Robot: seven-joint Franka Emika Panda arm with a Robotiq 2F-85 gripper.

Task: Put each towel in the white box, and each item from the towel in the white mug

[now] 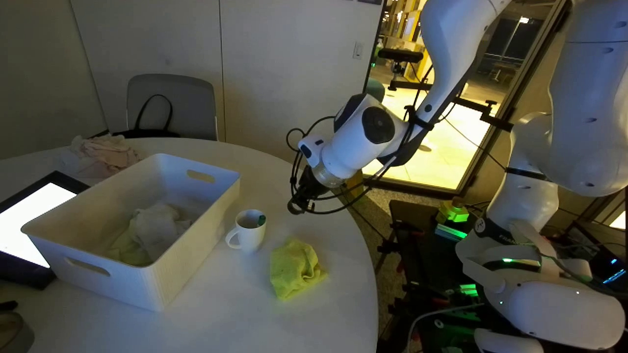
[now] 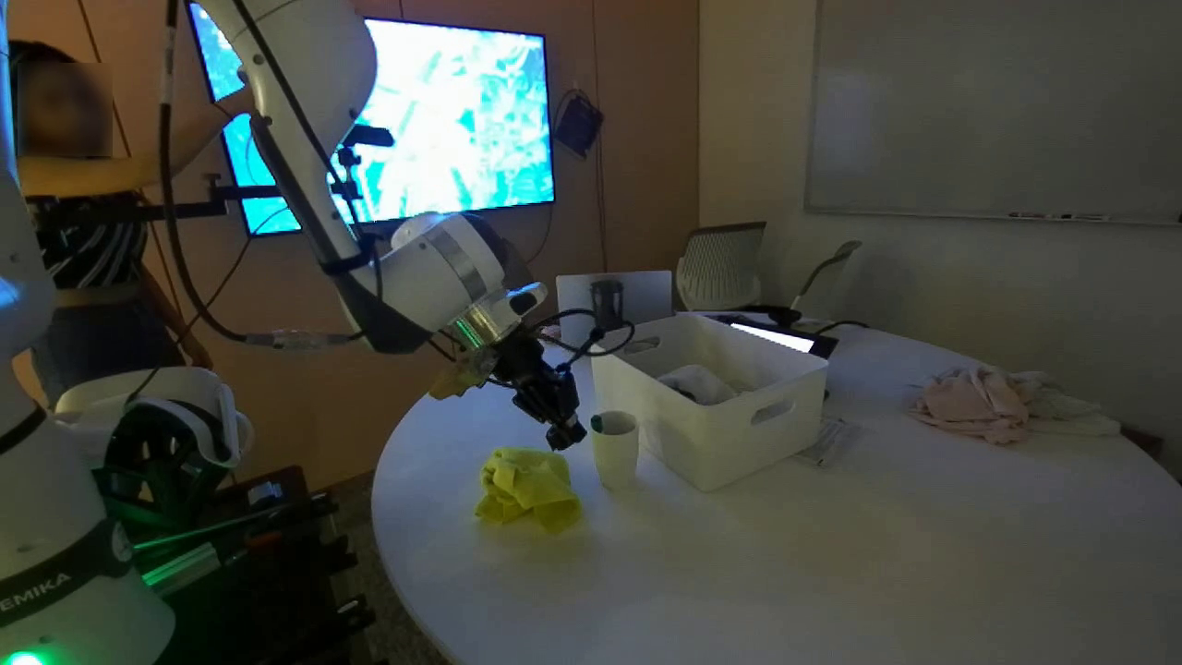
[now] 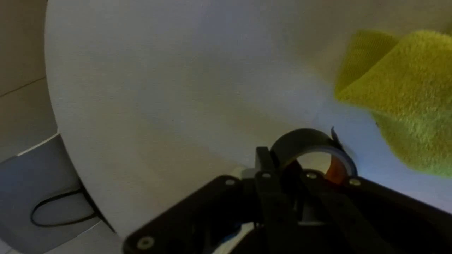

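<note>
Item transfer is judged in hand: dark tape ring [image 3: 301, 141] clenched by fingers [image 3: 263, 160], next to be centred over white mug [image 1: 251, 236].

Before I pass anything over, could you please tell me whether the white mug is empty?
No, in both exterior views a dark green item shows at the rim of the mug, inside it.

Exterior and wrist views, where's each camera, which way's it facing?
An exterior view: above table height, facing wall and chair; arm, base picture right.
An exterior view: above table height, facing screen and whiteboard; arm, base picture left.
Wrist view: on the wrist, facing table and towel; gripper holds dark ring.
Both exterior views share towel, mug, box.
</note>
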